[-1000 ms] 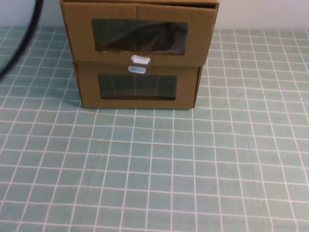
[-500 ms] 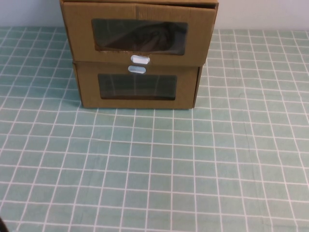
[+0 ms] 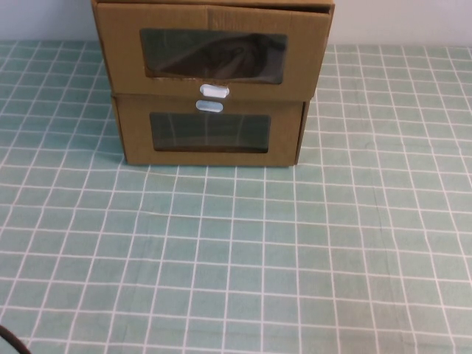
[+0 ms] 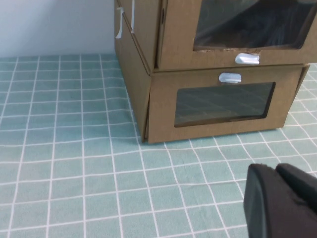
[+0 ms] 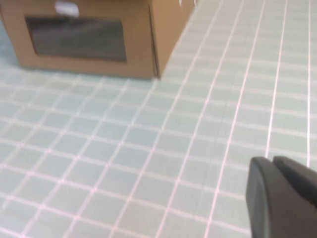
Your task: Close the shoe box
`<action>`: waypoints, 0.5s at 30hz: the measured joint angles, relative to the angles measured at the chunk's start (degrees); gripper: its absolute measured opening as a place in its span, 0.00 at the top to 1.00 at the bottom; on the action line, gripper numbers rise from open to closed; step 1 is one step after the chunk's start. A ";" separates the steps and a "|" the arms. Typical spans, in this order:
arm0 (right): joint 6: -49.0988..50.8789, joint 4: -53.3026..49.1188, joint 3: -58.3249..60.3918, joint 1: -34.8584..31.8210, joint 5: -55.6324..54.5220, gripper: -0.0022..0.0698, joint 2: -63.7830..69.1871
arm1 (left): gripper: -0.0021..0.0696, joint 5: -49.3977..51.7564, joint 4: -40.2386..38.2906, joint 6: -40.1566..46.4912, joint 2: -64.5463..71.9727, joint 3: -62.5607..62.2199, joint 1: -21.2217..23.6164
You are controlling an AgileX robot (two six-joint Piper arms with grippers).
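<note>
The shoe box [image 3: 214, 51] is the upper of two stacked brown cardboard boxes at the table's far middle. Its ragged-edged clear window shows a dark shape inside, and a small white pull tab [image 3: 214, 91] sits below the window. Its drawer front [image 4: 237, 29] stands forward of its sleeve and overhangs the box beneath. My left gripper [image 4: 275, 171] is shut and empty, low over the cloth in front of the boxes, well short of them. My right gripper [image 5: 272, 161] is also shut and empty, off to the boxes' right and nearer the robot. Neither gripper shows in the high view.
The lower box [image 3: 210, 133] has a neat rectangular window with its white tab [image 3: 209, 105] above it. A green cloth with a white grid [image 3: 236, 258] covers the table. A pale wall stands behind the boxes. A dark cable end [image 3: 7, 345] shows at the near left corner.
The black cable that hung at the far left a second ago has left that spot; a dark cable end now shows at the near left corner. The boxes have not moved.
</note>
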 joint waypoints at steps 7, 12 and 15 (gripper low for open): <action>0.00 0.00 3.54 0.00 -0.13 0.99 -0.03 | 0.98 1.35 0.00 0.00 -0.13 0.04 0.00; 0.00 0.00 3.81 0.00 -0.15 0.99 -0.03 | 0.98 1.88 0.00 0.00 -0.13 0.13 0.00; 0.00 0.00 4.06 0.00 -0.15 0.99 -0.03 | 0.98 1.99 0.00 0.00 -0.13 0.13 0.00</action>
